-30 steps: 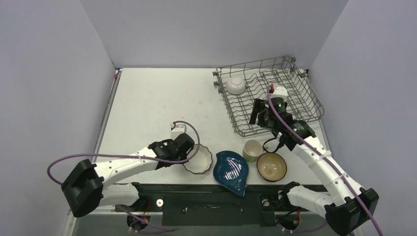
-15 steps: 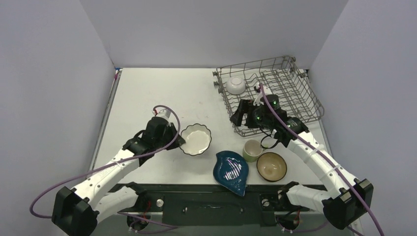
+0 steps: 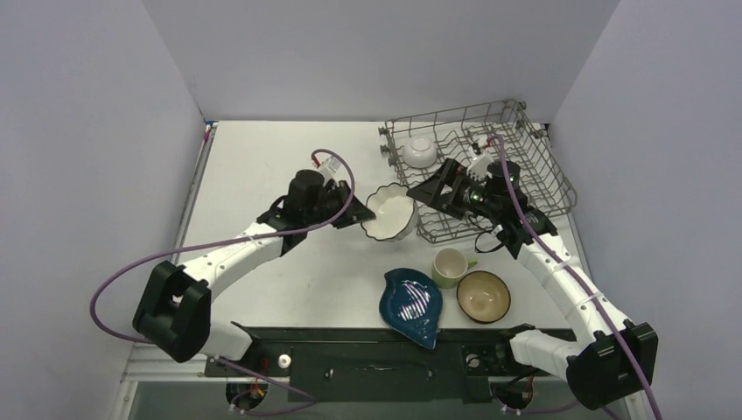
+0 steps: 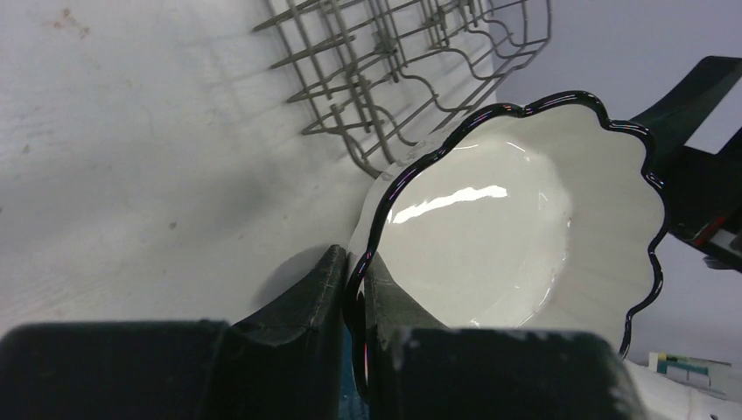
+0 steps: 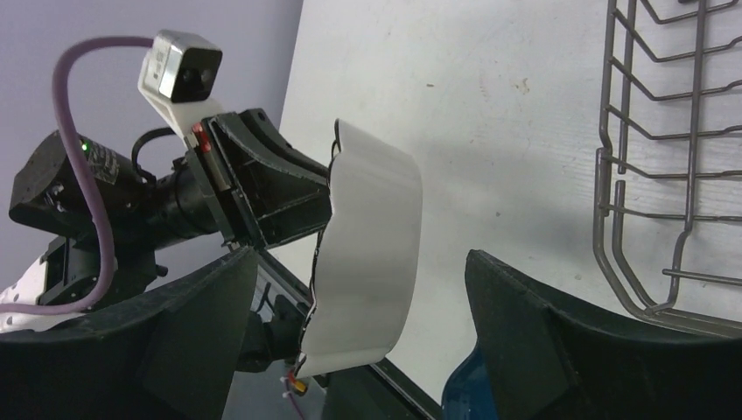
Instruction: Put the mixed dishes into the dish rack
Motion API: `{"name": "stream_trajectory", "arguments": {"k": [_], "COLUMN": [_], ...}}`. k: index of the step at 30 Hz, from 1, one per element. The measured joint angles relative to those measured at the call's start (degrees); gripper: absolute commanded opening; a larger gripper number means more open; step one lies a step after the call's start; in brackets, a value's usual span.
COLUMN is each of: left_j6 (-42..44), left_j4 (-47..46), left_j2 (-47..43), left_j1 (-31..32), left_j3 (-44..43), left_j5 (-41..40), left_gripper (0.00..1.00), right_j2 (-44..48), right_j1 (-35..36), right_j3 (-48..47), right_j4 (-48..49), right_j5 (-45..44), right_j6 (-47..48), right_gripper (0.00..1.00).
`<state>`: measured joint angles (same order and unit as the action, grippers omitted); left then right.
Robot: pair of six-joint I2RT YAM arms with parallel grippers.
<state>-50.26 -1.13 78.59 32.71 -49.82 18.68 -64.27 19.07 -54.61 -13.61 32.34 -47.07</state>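
Observation:
My left gripper (image 3: 357, 213) is shut on the rim of the white scalloped plate (image 3: 388, 215) and holds it tilted in the air, left of the dish rack (image 3: 525, 199). The left wrist view shows the plate (image 4: 516, 236) pinched between the fingers (image 4: 319, 289). My right gripper (image 3: 430, 194) is open and faces the plate, which sits between its spread fingers in the right wrist view (image 5: 372, 254), untouched. The small white bowl (image 3: 419, 150) lies in the rack's far left corner. The pale green mug (image 3: 450, 266), brown bowl (image 3: 483, 296) and dark blue leaf dish (image 3: 411, 304) sit on the table in front.
The rack's near left corner (image 5: 647, 210) is close to the right of the plate. Grey walls stand on three sides. A black strip (image 3: 376, 354) runs along the near table edge.
My left arm has lifted the plate off the table and carried it up and right toward the rack. My right gripper swung left over the rack's edge to face the plate.

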Motion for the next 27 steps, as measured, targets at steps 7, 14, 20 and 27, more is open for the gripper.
{"name": "stream_trajectory", "arguments": {"k": [7, 14, 20, 27], "left_j6": [1.5, 4.5, 6.6, 8.0], "left_j4": [-2.7, -1.2, 0.7, 2.3], "left_j2": [5.8, 7.3, 7.6, 8.2], "left_j1": [1.1, 3.1, 4.4, 4.5], "left_j3": [-7.9, -12.4, -14.0, -15.1], "left_j5": [2.5, 2.2, 1.3, 0.5], "left_gripper": [0.00, 0.00, 0.00, 0.00], "right_j2": [0.0, 0.6, 2.7, 4.5], "right_j1": [-0.6, -0.7, -1.5, -3.0], "right_j3": [0.0, 1.3, 2.0, 2.6], "right_j4": [0.0, 0.3, 0.3, 0.5], "right_j5": [4.0, 4.5, 4.6, 4.6], "right_j6": [-0.2, -0.9, -1.7, -2.7], "right_gripper": [0.81, 0.61, 0.58, 0.59]}}
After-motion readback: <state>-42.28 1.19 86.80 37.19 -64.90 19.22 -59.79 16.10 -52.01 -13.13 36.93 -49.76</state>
